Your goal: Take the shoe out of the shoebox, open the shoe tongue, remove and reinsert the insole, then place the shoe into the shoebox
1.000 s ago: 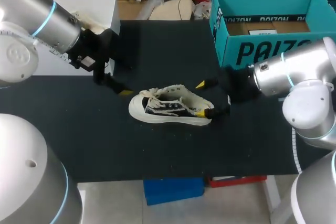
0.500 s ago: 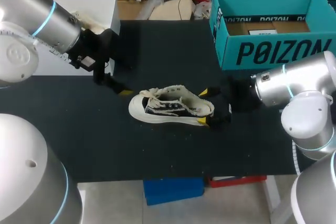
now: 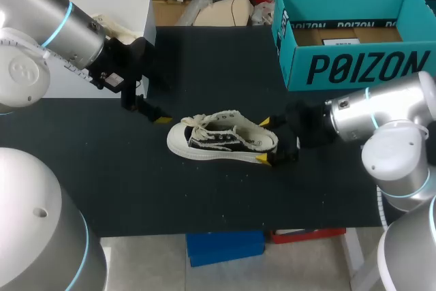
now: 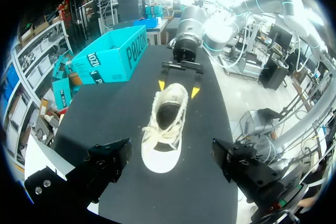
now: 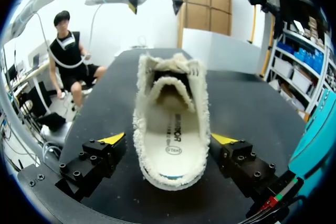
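Note:
A cream and black canvas shoe lies on its sole on the black table, toe to the left. My right gripper is open and straddles the shoe's heel, one yellow tip on each side. In the right wrist view the shoe lies between the fingers, its white insole showing inside. My left gripper is open, just behind and left of the toe. In the left wrist view the shoe lies ahead of the fingers. The teal shoebox stands open at the back right.
A white box stands at the table's back left, behind my left arm. The shoebox holds only a cardboard sheet. Bare black tabletop stretches in front of the shoe and between shoe and shoebox.
My right gripper has dropped and shifted a little, so that its tips now sit level on both sides of the heel. The shoe and my left arm have stayed put.

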You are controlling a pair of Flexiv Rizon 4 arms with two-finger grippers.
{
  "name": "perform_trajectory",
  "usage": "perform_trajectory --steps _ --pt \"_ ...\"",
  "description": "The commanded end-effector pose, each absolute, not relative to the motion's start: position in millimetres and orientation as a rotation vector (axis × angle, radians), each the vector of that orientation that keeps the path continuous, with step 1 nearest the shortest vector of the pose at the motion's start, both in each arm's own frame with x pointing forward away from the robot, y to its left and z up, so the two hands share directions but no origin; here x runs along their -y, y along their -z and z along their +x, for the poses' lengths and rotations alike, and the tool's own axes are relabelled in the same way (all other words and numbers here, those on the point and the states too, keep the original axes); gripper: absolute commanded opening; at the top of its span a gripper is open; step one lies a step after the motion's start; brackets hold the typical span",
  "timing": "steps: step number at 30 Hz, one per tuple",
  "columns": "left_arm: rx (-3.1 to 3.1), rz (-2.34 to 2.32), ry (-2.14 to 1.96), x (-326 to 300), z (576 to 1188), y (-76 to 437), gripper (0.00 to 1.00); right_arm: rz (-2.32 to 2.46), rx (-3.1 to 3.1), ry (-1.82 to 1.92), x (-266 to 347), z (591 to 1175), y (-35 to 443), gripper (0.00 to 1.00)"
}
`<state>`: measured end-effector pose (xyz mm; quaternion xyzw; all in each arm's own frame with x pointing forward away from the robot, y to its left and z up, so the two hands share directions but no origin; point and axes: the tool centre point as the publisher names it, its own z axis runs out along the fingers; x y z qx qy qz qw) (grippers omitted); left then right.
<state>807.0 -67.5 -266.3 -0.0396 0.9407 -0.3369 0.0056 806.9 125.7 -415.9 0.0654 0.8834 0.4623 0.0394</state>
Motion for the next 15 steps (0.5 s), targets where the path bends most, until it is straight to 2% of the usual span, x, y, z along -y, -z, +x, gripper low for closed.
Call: perform_trajectory --steps 1,15 --pt "-2.940 -0.123 1.057 67 806 268 1.00 0.203 -2.708 -1.425 -129 810 423 1.00" --pt "-2.940 -0.123 1.057 67 806 268 1.00 0.250 -2.709 -1.431 -130 813 437 1.00"
